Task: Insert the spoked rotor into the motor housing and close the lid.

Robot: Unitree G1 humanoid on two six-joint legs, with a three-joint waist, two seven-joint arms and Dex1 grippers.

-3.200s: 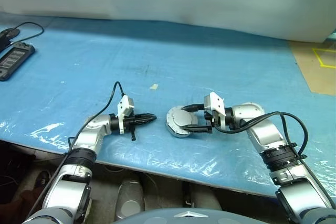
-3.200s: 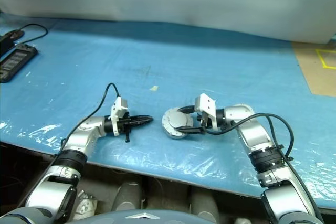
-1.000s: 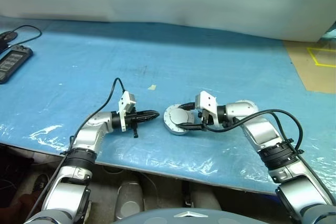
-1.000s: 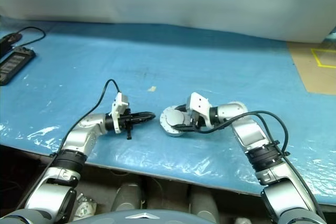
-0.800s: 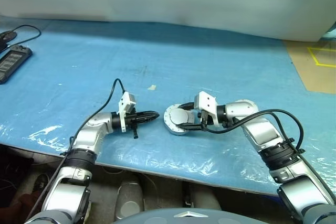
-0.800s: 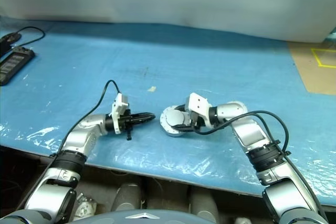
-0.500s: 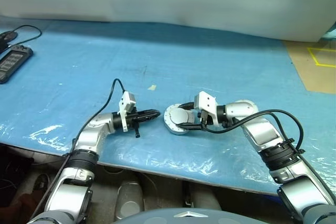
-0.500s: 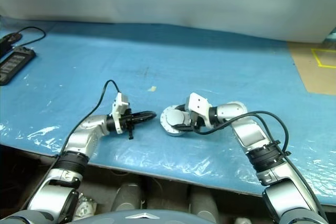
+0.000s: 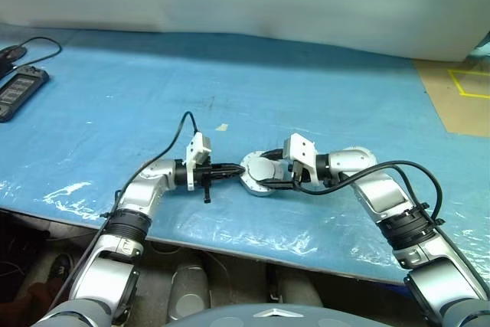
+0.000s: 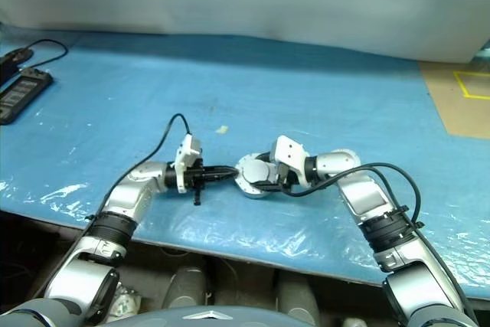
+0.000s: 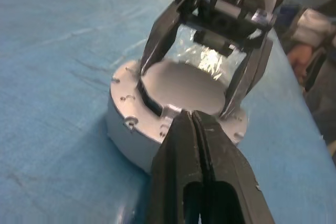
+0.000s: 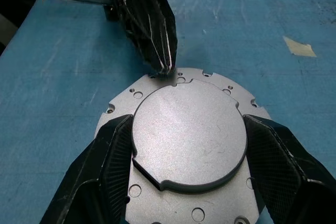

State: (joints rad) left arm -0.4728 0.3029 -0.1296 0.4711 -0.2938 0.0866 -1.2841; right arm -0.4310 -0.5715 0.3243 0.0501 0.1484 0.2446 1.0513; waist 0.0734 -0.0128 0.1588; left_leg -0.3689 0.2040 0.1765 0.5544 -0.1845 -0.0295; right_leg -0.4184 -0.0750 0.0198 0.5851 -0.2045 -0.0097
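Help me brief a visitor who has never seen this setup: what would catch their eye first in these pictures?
Near the front edge of the blue table, the two arms meet at a round silver motor housing. The right gripper grips the plain grey lid on top of it from both sides. The left gripper, shut to a point, touches the housing's rim from the opposite side.

A bright blue plastic sheet [image 9: 306, 97] covers the bench. On it, the motor housing [image 12: 157, 203] is matte silver, its flange dotted with small holes; the lid [image 12: 189, 135] is plain grey. Both hands, left hand [image 9: 236, 168] and right hand [image 12: 189, 171], have glossy black fingers. A tan scrap of tape [image 9: 222, 127] lies on the blue.
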